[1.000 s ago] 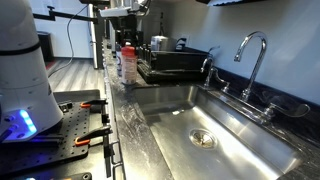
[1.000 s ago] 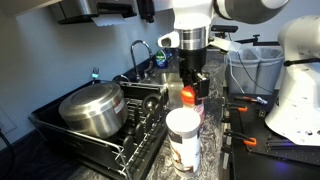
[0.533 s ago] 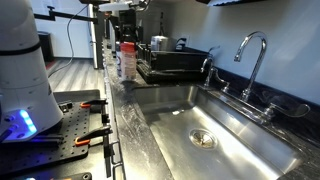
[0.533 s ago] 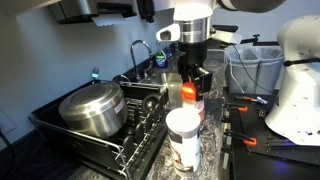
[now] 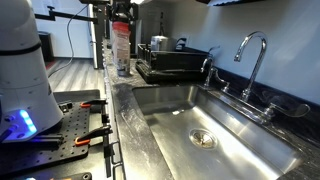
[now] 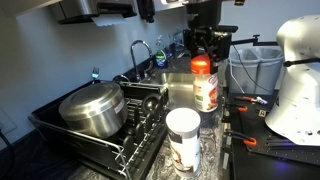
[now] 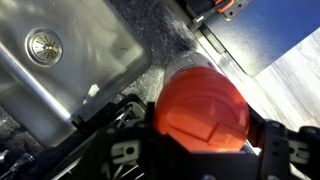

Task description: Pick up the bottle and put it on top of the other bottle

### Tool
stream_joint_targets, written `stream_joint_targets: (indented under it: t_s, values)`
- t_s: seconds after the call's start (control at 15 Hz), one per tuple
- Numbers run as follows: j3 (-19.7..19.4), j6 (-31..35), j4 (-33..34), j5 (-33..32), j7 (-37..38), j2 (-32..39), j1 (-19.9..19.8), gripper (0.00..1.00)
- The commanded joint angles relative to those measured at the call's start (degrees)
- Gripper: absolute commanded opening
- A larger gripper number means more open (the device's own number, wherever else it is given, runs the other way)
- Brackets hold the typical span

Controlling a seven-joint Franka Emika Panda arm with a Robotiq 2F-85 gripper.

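Note:
The bottle, pale with a red cap and a reddish label, hangs upright in the air above the dark counter. My gripper is shut on it near the cap. In an exterior view the bottle hangs under the gripper, ahead of the dish rack. In the wrist view its red cap fills the space between my fingers. The other bottle, greyish with a pale top, stands on the counter in the foreground, lower than the held bottle and nearer the camera.
A steel sink with a faucet lies beside the narrow granite counter. A black dish rack holds a steel pot. The robot base stands on a perforated black board with red-handled tools.
The gripper has risen with the bottle in it, lifting the bottle off the counter but its bottom is still below the other bottle's top.

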Motion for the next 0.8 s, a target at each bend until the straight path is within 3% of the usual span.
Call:
stream_joint_targets:
  t_s: [0.0,0.73]
  values:
    - [-0.6,-4.3,3.3,0.2,-1.8,-2.8,1.3,0.56]
    - [2.5,-4.6,13.2,-0.1,-2.1,-0.8,3.8,0.56]
